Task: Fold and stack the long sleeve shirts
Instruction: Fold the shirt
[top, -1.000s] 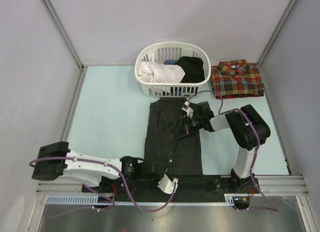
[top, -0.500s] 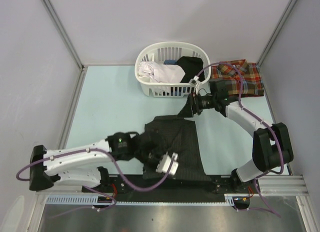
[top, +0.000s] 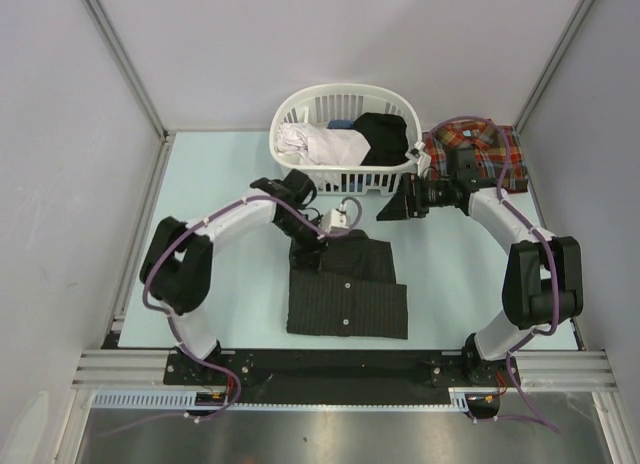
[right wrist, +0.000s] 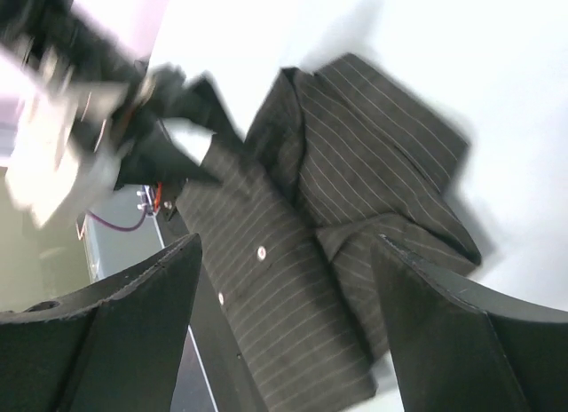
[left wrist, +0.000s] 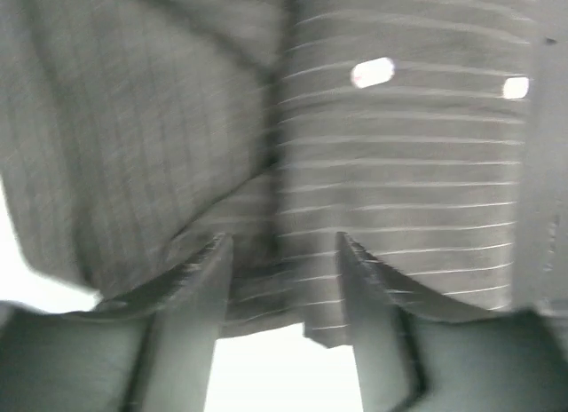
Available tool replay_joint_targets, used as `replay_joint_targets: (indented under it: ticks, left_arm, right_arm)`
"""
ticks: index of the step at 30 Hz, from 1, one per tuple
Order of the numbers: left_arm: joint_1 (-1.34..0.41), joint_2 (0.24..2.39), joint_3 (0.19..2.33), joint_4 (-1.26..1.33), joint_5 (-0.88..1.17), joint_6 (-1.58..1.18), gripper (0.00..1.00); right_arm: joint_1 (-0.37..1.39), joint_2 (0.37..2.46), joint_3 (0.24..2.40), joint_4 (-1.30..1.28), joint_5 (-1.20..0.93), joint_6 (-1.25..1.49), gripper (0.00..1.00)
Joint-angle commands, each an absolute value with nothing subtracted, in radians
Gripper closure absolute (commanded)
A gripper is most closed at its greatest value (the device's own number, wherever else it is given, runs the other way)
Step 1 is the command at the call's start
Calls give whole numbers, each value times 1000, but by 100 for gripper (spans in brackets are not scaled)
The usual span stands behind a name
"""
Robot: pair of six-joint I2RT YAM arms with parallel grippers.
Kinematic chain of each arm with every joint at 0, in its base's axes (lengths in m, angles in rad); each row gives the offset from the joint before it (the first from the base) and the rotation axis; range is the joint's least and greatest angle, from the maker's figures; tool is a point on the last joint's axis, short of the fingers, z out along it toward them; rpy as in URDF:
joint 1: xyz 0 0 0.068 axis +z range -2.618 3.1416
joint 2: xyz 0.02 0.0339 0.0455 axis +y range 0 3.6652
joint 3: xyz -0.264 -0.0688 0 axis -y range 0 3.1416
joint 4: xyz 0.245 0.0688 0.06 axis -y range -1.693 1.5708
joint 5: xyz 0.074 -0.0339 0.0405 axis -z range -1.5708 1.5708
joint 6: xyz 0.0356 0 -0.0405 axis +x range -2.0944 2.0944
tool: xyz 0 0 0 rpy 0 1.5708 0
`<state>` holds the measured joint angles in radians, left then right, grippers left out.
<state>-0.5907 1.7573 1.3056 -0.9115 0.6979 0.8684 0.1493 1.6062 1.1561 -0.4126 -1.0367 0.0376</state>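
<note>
Here, left claw (left wrist: 282, 245) gapes over blurred pinstriped shirt (left wrist: 408, 163); right claw (right wrist: 288, 248) apart, seemingly empty.

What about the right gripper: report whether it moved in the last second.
Yes. In the top view the right gripper moved up and right, from over the pinstriped shirt to beside the basket's near right corner.
</note>
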Motion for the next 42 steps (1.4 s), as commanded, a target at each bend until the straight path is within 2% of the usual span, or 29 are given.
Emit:
replay_joint_targets:
  ticks: [1,5,10,16,20,27,30,33,34,36,37,40,42]
  left_arm:
    - [-464,1802,1417,-946,828,893,36]
    - [-365,1723,1373,-890,937,656,34]
    - [-364,1605,1126,-738,918,506,34]
    - [-364,1647,1088,-693,881,460,32]
    - [-367,1663,1080,-696,867,468,32]
    - [-405,1675,1040,-661,853,448,32]
    - [-413,1672,1022,-655,836,445,31]
    - [-414,1661,1006,-660,812,457,34]
    - [-414,1657,1000,-657,804,459,36]
    - [-414,1644,983,-655,801,457,42]
    - [-414,1638,974,-649,799,454,44]
    - [-413,1605,953,-646,796,445,56]
    - [-413,1572,939,-646,784,449,63]
  right_arm:
    - [133,1575,1138,-529,-1040,-57,18]
    - [132,1539,1062,-627,-1006,-190,22]
    - [132,1520,971,-703,-936,-310,27]
    - [150,1575,983,-752,-910,-409,31]
    - [163,1635,1051,-935,-835,-625,36]
    - [189,1641,996,-882,-762,-683,32]
    - [204,1643,966,-864,-759,-683,34]
    - [222,1625,928,-845,-778,-674,45]
    - [239,1611,919,-824,-764,-670,54]
    - [255,1597,904,-810,-761,-654,64]
    - [261,1583,902,-801,-759,-647,73]
    - [271,1560,913,-811,-762,-634,90]
    - [273,1548,923,-821,-758,-632,97]
